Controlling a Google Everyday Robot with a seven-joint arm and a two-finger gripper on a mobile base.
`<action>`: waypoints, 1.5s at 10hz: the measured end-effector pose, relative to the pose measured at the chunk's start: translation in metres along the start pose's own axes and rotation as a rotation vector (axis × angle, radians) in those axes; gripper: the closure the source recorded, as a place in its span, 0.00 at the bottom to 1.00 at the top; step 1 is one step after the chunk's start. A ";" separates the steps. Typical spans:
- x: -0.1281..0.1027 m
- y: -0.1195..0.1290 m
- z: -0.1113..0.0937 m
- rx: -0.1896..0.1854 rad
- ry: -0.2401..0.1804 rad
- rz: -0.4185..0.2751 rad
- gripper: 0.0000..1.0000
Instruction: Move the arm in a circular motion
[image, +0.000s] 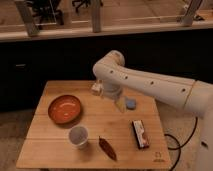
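Note:
The arm (150, 85) is large, glossy white and tubular, with small dark dots along it. It reaches in from the right edge and bends at a bulbous elbow (111, 67) over the back of the wooden table (55, 145). Its slim pale tip, the gripper (120, 105), hangs down from the elbow above the table's centre-right, just left of a small blue object (131, 103).
On the table are an orange bowl (64, 108) at the left, a white cup (78, 136) in front, a dark red pepper-like item (107, 148), a dark snack bar packet (140, 133) at the right, and a small white object (96, 88) behind the arm. A black cable (180, 142) hangs at the right.

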 end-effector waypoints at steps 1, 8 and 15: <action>0.005 0.007 0.000 -0.002 0.003 -0.003 0.20; 0.035 0.037 0.003 0.004 -0.020 -0.015 0.20; 0.040 0.056 0.009 0.004 -0.028 -0.030 0.20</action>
